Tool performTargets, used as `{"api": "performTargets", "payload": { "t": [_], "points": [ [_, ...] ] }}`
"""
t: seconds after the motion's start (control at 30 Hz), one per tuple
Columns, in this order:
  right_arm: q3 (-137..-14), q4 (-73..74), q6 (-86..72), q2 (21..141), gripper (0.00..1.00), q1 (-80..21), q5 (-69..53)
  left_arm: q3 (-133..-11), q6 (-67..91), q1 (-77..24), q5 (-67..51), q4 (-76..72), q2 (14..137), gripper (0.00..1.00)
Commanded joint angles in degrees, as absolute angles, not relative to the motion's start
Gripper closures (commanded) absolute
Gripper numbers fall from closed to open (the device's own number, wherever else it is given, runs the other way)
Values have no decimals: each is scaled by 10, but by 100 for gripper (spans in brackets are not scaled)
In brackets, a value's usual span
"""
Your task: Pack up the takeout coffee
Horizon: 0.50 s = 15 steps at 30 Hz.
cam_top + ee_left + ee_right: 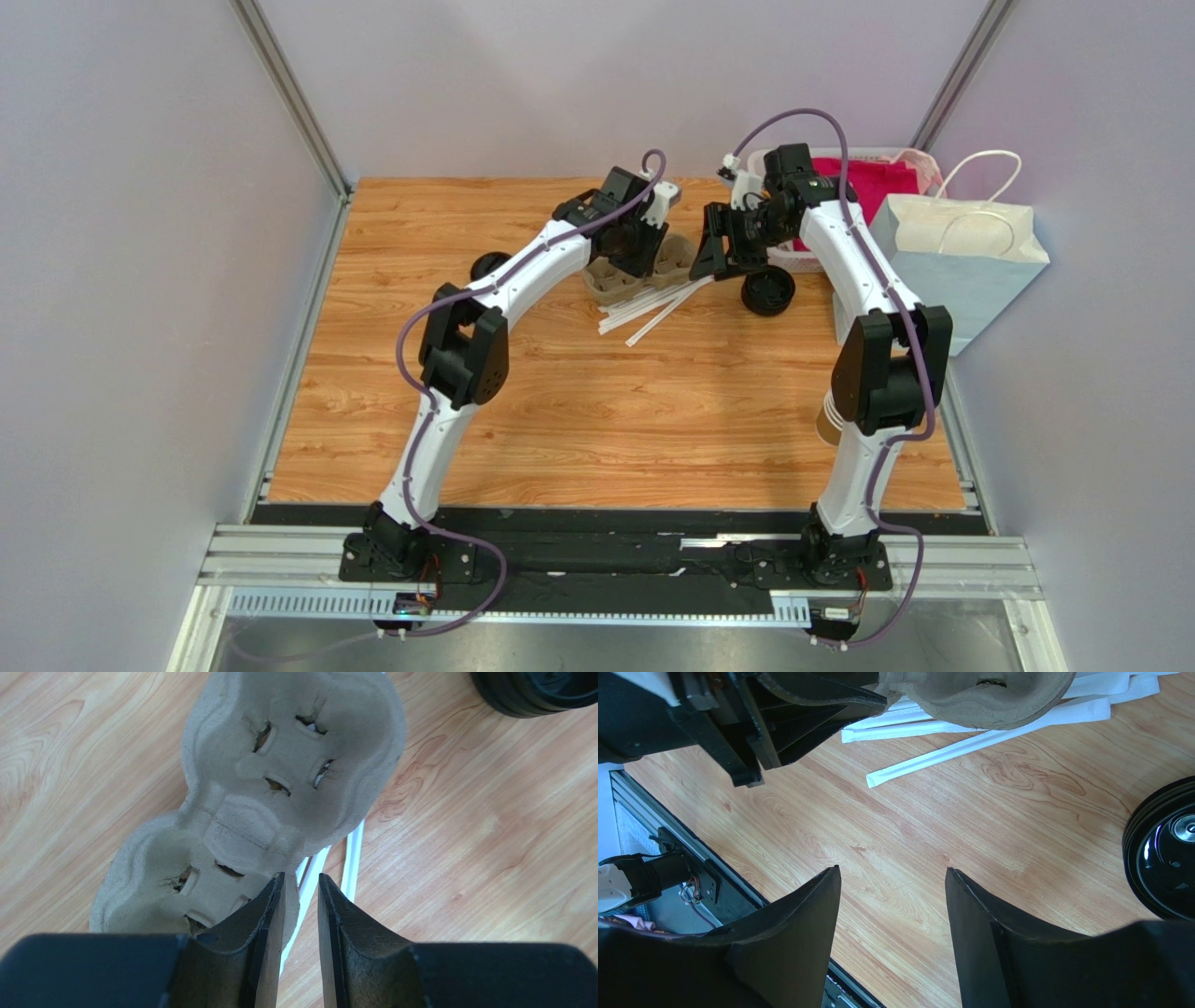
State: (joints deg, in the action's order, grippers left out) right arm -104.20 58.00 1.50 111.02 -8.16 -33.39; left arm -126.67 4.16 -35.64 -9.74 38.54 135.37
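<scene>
A grey pulp cup carrier (613,283) lies on the wood table, with both of its cup wells (295,763) holding nothing. My left gripper (634,235) hovers over its near rim. The fingers (267,910) stand a narrow gap apart, with the rim's edge and white straws showing in the gap, and nothing is clamped. My right gripper (718,249) is open and empty just right of the carrier (980,696), above bare wood. A round black lid (488,263) shows beside the left arm. I cannot tell whether a cup sits under it.
Loose black lids (767,291) lie right of the carrier and also show in the right wrist view (1167,855). Wrapped white straws (657,311) stick out from under the carrier. A pale paper bag (968,259) stands at the right edge, a pink-filled bin (870,179) behind it. Stacked brown cups (829,417) stand by the right arm.
</scene>
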Motion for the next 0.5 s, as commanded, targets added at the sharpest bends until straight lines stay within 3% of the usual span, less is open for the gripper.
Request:
{"api": "performTargets", "payload": {
  "t": [0.0,0.33,0.47],
  "points": [
    [-1059,564,10,1110,40,-79,-334,-1274,33,-359,-78,390,1362,67],
    [-1057,562,10,1117,39,-79,-335,-1281,36,-359,-70,397,1373,66],
    [-1059,559,9,1124,40,-79,-336,-1280,43,-359,-66,397,1374,80]
  ]
}}
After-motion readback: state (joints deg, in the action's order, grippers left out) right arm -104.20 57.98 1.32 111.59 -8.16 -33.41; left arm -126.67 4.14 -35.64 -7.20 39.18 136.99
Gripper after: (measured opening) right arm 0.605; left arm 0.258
